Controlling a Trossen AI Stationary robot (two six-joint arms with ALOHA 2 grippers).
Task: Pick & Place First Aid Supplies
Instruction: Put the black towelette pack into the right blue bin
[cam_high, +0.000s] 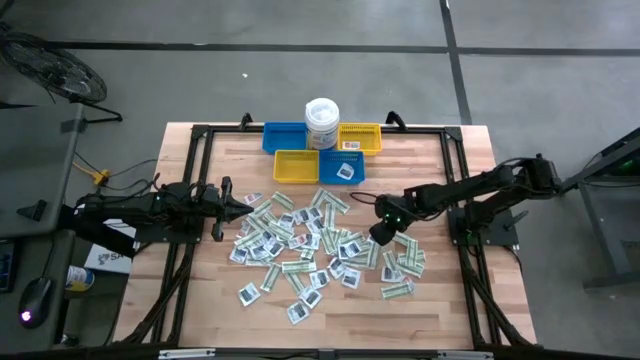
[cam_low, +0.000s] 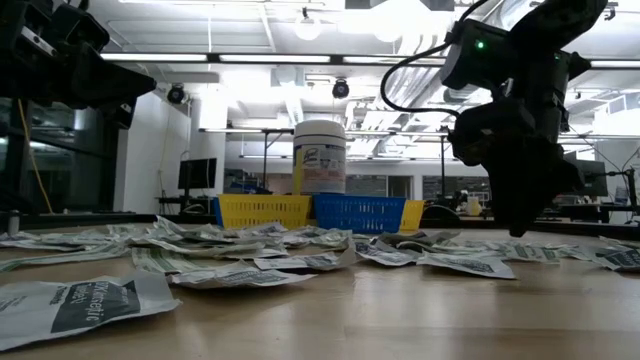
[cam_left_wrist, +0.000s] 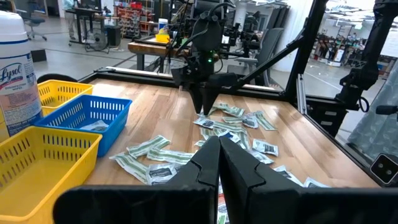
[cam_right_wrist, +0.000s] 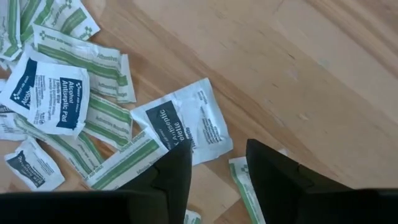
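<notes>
Flat against the wood just under my right gripper (cam_right_wrist: 217, 171) lies a white square packet (cam_right_wrist: 183, 127) with a dark printed panel, overlapped by a pale green-and-white strip (cam_right_wrist: 121, 165). My two dark fingers (cam_right_wrist: 177, 171) stand apart and empty above it, pointed straight down, I judge so they can close on the packet's edge. That puts me over the right side of the scattered first aid supplies (cam_high: 320, 250), which cover the middle of the table (cam_high: 455, 300).

They look like thin, slightly crinkled paper sleeves, some curling at the corners, so I expect a pinch to slide unless one finger catches under an edge. Square ones carry bold navy print; the strips are longer and narrower.

At the far edge stand the plastic mesh bins, yellow (cam_high: 296, 166) and blue (cam_high: 338, 168), with a white lidded tub (cam_high: 322, 123) behind them; one blue bin already holds a packet or two, so that is likely where mine goes.

My left gripper (cam_high: 224, 207) waits at the pile's left side, clenched on nothing.
</notes>
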